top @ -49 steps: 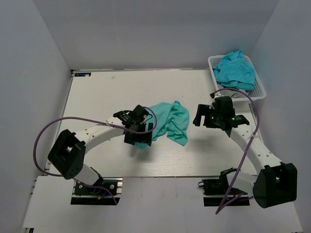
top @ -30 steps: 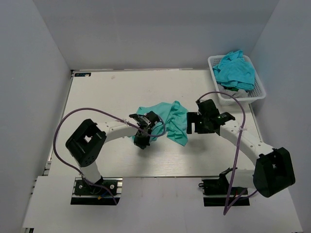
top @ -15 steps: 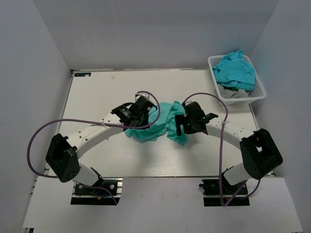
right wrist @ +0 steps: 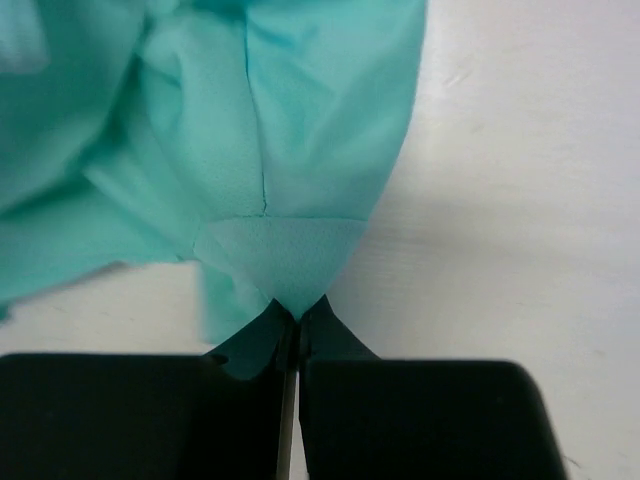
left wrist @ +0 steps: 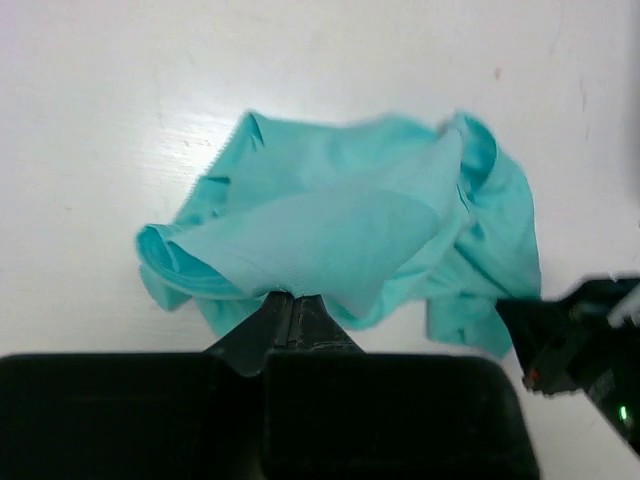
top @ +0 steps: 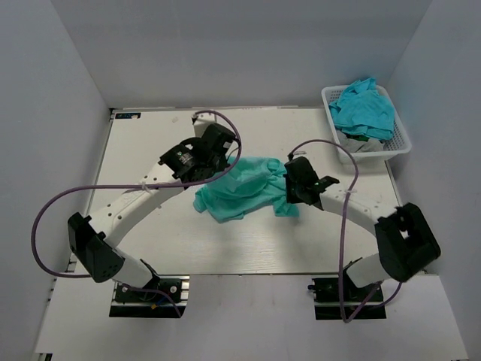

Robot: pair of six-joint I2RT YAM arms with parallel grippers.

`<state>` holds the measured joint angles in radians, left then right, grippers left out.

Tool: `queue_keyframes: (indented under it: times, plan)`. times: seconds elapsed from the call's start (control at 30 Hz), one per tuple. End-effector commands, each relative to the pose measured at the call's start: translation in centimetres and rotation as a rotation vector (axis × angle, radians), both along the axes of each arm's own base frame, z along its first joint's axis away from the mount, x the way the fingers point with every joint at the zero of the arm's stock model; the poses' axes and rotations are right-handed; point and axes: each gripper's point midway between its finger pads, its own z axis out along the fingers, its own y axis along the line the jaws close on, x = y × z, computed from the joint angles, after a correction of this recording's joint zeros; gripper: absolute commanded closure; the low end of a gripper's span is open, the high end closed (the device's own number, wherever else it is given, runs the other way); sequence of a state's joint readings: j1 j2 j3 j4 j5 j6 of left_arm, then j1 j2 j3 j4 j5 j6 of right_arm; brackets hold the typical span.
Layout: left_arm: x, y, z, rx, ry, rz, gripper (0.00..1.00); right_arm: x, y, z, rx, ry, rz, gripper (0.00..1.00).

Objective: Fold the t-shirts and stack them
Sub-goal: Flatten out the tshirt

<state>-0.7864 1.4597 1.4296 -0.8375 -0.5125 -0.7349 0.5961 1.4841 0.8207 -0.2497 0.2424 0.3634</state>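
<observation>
- The right gripper [right wrist: 297, 312] has its fingers closed on the right edge of the crumpled t-shirt [top: 244, 192].
- The left gripper [left wrist: 293, 300] pinches its far-left edge.
- This shirt lies in the middle of the table [top: 150, 143].
- More t-shirts [top: 363, 109] fill the white basket [top: 403, 135], far right.

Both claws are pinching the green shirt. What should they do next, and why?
Probably pull the claws apart sideways. The left claw and right claw each pinch an edge of the shirt, which lies bunched and wrinkled on the table. It likely needs spreading flat before any folding.
</observation>
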Motion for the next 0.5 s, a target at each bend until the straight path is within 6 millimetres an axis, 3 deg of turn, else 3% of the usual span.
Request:
queue_keyframes:
  times: [0.0,0.03,0.1,0.13,0.23,0.27,0.3,0.47]
  plan:
    - [2.0,3.6,6.7,-0.016,-0.156,0.196,1.00,4.2,-1.8,10.0,0.028,-0.289,-0.177,1.00]
    - [2.3,3.9,7.5,-0.005,-0.169,0.214,1.00,4.2,-3.1,11.1,-0.014,-0.314,-0.224,1.00]
    - [3.2,5.8,10.8,-0.013,-0.233,0.300,1.00,4.4,-5.1,15.7,-0.016,-0.398,-0.305,1.00]
    - [3.4,6.9,11.5,0.017,-0.247,0.338,1.00,4.4,-6.0,16.8,-0.038,-0.423,-0.334,1.00]
    - [3.3,9.0,15.8,-0.001,-0.318,0.403,1.00,3.7,-8.6,23.7,-0.017,-0.542,-0.417,1.00]
    - [3.3,9.8,17.6,-0.027,-0.352,0.428,1.00,2.9,-9.7,24.9,-0.030,-0.563,-0.436,1.00]
    - [3.0,10.3,18.6,-0.030,-0.375,0.436,1.00,2.4,-10.4,27.2,0.000,-0.612,-0.453,1.00]
    - [0.1,14.9,23.1,-0.067,-0.495,0.529,1.00,-0.3,-14.5,33.5,-0.008,-0.775,-0.557,1.00]
